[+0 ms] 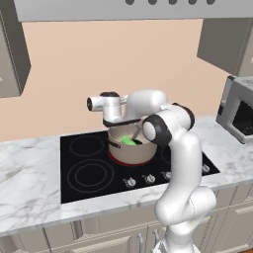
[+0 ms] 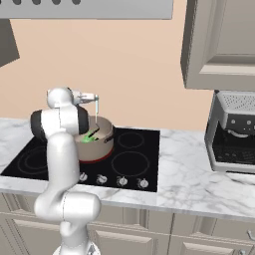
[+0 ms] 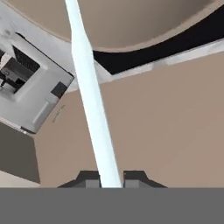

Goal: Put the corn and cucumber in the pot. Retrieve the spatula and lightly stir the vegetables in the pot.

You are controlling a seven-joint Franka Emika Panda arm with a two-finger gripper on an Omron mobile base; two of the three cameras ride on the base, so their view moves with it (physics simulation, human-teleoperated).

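The black cooktop (image 1: 89,168) fills the middle of the left base view, set in a marble counter (image 1: 29,188). The pot (image 1: 132,148) stands on a red-glowing burner at centre frame, partly hidden behind the arm's elbow. A grey microwave (image 1: 239,111) sits at the right edge. Inside the pot lies the green cucumber (image 1: 129,141). The gripper (image 2: 93,98), left of centre in the right base view, hangs just above the pot's rim, clamped on the spatula (image 3: 94,113); in the hand view its white handle runs up from between the dark fingertips (image 3: 89,179) toward the pot at the top.
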